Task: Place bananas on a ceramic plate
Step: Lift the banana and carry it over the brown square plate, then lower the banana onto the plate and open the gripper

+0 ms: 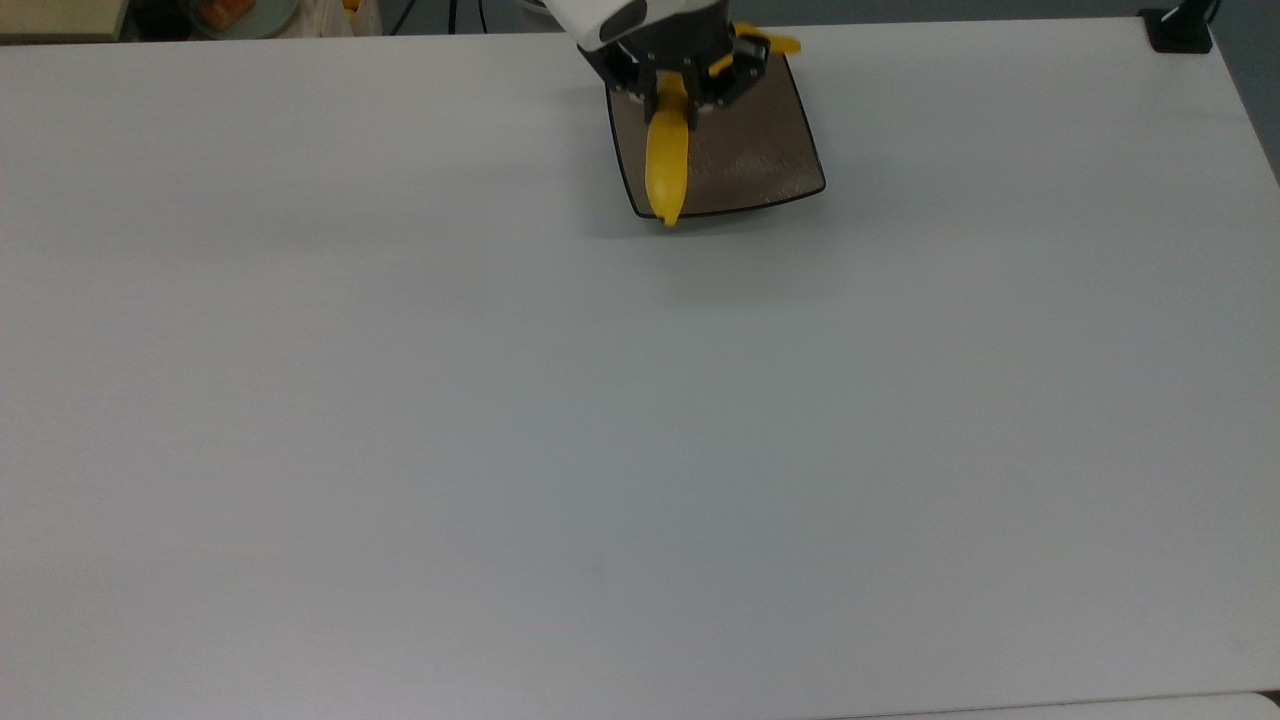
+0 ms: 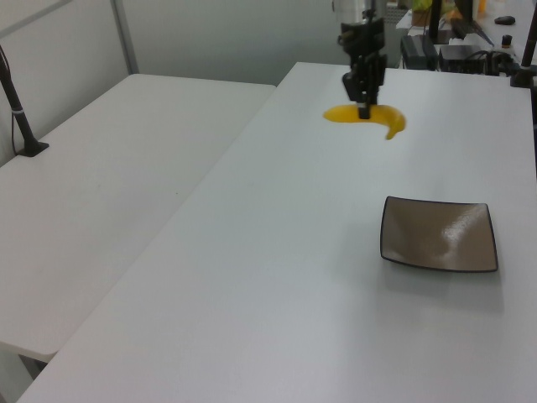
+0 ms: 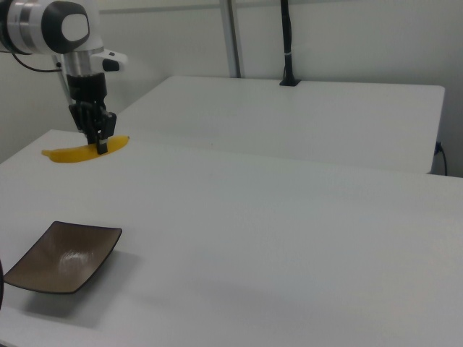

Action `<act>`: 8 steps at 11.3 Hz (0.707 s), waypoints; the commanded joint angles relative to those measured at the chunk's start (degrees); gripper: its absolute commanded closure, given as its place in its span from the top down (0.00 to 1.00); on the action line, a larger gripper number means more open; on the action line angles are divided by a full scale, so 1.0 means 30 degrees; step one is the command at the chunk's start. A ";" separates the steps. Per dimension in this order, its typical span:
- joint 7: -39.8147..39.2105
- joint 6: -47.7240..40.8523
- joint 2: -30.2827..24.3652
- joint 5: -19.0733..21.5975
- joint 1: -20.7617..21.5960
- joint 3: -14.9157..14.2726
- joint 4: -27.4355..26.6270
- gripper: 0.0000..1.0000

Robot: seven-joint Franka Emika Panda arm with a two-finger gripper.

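Gripper (image 2: 363, 107) clamps banana (image 2: 367, 116) mid-air; top view overlaps it w/ plate (image 1: 760, 150), left view shows them apart.

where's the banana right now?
The banana is in the air, held at its middle by the gripper. In the left view it hangs above and behind the ceramic plate, toward the left view's left, not touching it.

The banana (image 1: 667, 165) is seen in bright, unbroken yellow, darkened to a small spot at its tip. The ceramic plate (image 2: 438, 234) is coloured glossy brown-grey, edged by a thin black rim and marked with pale reflections. The gripper (image 3: 100, 144) is finished in black, below a white arm (image 3: 72, 32) banded in dark grey. The bench (image 1: 500, 420) is plain white.
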 commanded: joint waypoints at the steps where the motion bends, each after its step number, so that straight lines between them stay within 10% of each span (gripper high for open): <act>1: -0.1110 -0.0266 -0.2723 0.0753 -0.0187 0.0076 -0.3929 0.00; 8: -0.1346 0.1017 -0.4779 0.1544 -0.0071 0.0106 -1.0112 0.00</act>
